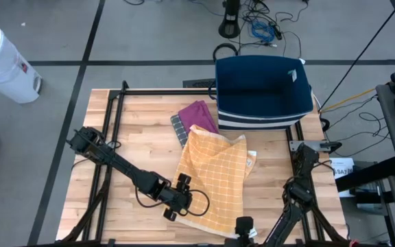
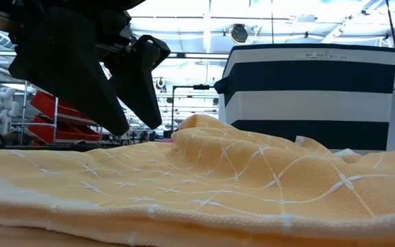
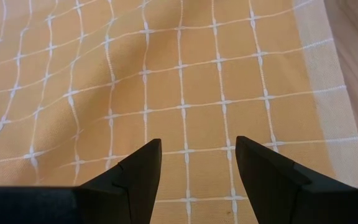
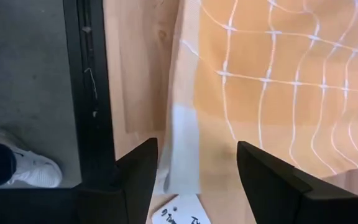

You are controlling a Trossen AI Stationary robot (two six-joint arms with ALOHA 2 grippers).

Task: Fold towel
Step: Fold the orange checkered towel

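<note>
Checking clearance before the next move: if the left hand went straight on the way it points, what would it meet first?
The left hand, fingers apart, points at the orange towel close ahead; it would probably meet that cloth first, though the depth is hard to judge.

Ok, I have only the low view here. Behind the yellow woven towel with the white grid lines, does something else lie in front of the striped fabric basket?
Observer: Yes. A purple cloth and a dark grey checked cloth lie there, both partly under the yellow woven towel.
Operator: Where is the left gripper?
Observer: The left gripper is open above the towel, close to its pale side border, with nothing between the fingers.
Operator: And the right one?
Observer: The right gripper is open over the towel's pale front edge, close to the edge of the wooden table.
</note>
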